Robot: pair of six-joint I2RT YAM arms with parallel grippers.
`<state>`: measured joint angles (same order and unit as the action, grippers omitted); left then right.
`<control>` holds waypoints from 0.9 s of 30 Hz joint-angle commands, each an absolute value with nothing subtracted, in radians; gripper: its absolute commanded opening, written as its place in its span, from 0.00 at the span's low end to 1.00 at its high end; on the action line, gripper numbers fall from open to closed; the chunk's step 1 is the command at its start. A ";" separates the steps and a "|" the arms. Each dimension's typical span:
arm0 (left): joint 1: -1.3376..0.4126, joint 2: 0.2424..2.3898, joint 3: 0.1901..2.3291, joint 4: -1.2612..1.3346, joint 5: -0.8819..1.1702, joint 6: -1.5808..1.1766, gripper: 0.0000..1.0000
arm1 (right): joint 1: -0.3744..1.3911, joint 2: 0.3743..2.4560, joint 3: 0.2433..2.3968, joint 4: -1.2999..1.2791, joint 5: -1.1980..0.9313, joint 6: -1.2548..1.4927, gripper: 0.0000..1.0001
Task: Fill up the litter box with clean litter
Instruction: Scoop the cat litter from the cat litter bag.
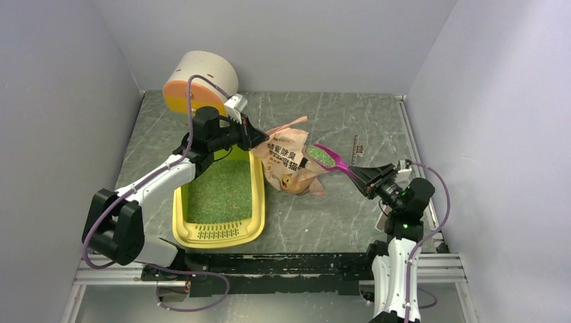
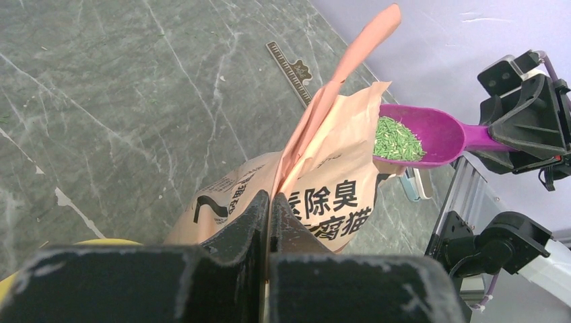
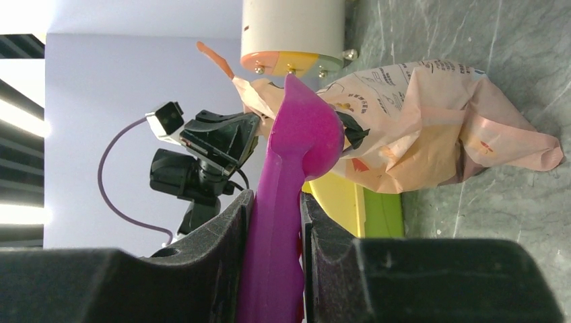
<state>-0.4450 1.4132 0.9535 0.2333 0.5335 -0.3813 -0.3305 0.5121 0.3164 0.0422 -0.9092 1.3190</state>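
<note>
Right gripper point(image 1: 362, 175) clamps scoop point(image 1: 334, 161) handle; left gripper point(image 1: 258, 139) pinched shut on bag point(image 1: 289, 171) edge.
Scoop carries clean litter point(image 2: 397, 138) over bag mouth; litter box point(image 1: 179, 217) just beside bag.

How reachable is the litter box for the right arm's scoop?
Likely yes, going over: the litter bag, pinched by the left gripper, stands between the magenta scoop and the litter box.
</note>
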 commanded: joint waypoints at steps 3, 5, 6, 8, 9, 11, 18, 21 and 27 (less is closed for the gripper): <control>-0.432 1.443 0.943 0.222 0.505 -0.380 0.05 | -0.330 0.508 0.362 0.084 -0.940 1.327 0.00; -0.431 1.449 0.946 0.217 0.499 -0.382 0.05 | -0.328 0.509 0.362 0.107 -0.949 1.342 0.00; -0.431 1.451 0.947 0.218 0.500 -0.383 0.05 | -0.327 0.511 0.357 0.124 -0.955 1.355 0.00; -0.431 1.456 0.947 0.222 0.502 -0.387 0.05 | -0.323 0.511 0.343 0.167 -0.967 1.396 0.00; -0.431 1.457 0.946 0.223 0.503 -0.389 0.05 | -0.321 0.511 0.336 0.191 -0.972 1.415 0.00; -0.430 1.460 0.946 0.230 0.508 -0.393 0.05 | -0.318 0.510 0.320 0.233 -0.981 1.449 0.00; -0.431 1.462 0.961 0.222 0.524 -0.387 0.05 | -0.310 0.518 0.274 0.387 -1.011 1.549 0.00; -0.431 1.455 0.962 0.229 0.543 -0.386 0.05 | -0.306 0.536 0.271 0.437 -1.042 1.569 0.00; -0.431 1.451 0.981 0.221 0.614 -0.372 0.05 | -0.285 0.561 0.313 0.395 -1.072 1.520 0.00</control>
